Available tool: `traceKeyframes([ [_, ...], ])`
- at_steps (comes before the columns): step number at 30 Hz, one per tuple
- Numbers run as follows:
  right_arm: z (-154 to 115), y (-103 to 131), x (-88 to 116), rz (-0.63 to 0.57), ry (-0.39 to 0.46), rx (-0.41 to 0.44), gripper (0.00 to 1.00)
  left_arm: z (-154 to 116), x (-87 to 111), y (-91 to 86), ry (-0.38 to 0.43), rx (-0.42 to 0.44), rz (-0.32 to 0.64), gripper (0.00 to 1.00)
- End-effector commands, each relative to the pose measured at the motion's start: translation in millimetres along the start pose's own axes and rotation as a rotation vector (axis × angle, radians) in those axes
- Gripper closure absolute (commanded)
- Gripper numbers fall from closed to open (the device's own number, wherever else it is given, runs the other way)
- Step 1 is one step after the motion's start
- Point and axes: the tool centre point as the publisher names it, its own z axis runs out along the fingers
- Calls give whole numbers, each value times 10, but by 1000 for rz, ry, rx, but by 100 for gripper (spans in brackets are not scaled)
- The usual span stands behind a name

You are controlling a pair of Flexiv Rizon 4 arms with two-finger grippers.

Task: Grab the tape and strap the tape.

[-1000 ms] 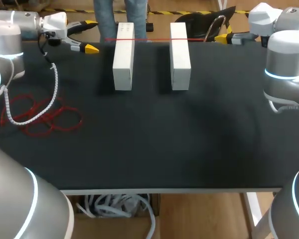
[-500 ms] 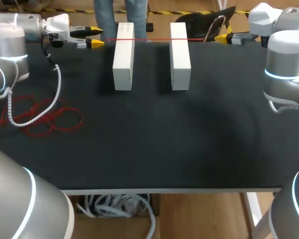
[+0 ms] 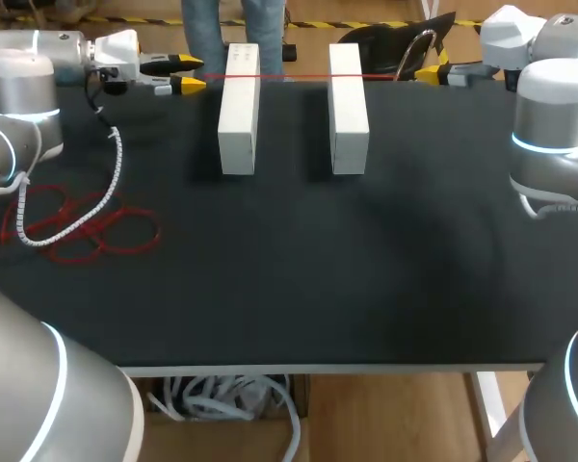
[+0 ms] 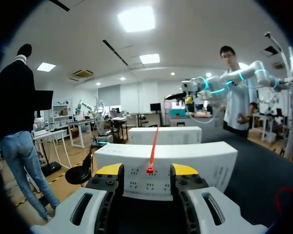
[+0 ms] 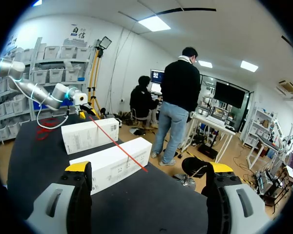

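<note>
Across the far end of the black table [image 3: 289, 269] a thin red tape [image 3: 294, 76] lies stretched in a straight line over the tops of two white boxes, the left box [image 3: 239, 111] and the right box [image 3: 348, 111], which stand side by side with a gap between them. At the far left edge the left pincer [image 3: 185, 74] points toward the left box, just beside the tape's end, its yellow-tipped fingers apart. Seen from the left wrist, the tape's end sticks out past the box's near edge ahead of the gap between those fingers, and neither finger touches it. At the far right edge the right pincer [image 3: 429, 72] sits well apart from the right box, its fingers spread wide with nothing between them; from its wrist the tape runs over both boxes ahead of it. Near the table's left edge a tangle of red loops [image 3: 87, 226] lies flat, and a white coiled cable [image 3: 111, 178] from the left arm hangs over it
</note>
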Motion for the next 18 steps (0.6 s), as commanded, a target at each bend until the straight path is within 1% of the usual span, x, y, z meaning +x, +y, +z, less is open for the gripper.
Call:
traceKeyframes([
  [1, -5, 2, -6, 0, 2, 2, 0, 17, -88, 76, 333, 13, 1, 62],
  [8, -5, 2, -6, 0, 2, 2, 0, 24, -88, 89, 339, 17, 2, 64],
  [13, -5, 2, -6, 0, 2, 2, 0, 24, -84, 107, 341, 17, 0, 70],
  [18, -5, 2, -6, 0, 2, 2, 0, 24, -80, 114, 346, 19, 0, 74],
])
